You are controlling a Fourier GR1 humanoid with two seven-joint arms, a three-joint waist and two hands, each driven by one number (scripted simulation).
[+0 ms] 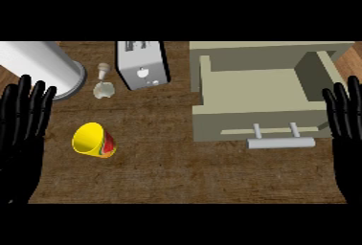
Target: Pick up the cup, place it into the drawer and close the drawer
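Cup: yellow cup [93, 140] lying tipped on the counter [176, 177], mouth toward us, nearer our left hand [25, 124]
Drawer: drawer [258, 103] pulled open, nothing inside, handle [280, 142] at its front
Hands: left and right hand [346, 124] both flat, fingers straight, holding nothing
Risk: the tipped cup may roll when touched; its lower rim looks red, possibly a pattern
Clutter: toaster [143, 64] and a wine glass [104, 83] well behind the cup

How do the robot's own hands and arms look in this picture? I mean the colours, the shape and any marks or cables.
Both are plain black all over. The left robot hand and the right robot hand each have long, slim, rounded fingers with a slightly glossy surface. No markings, cables or sleeves show. The forearms are not clearly visible here; only dark shapes run down to the lower edge.
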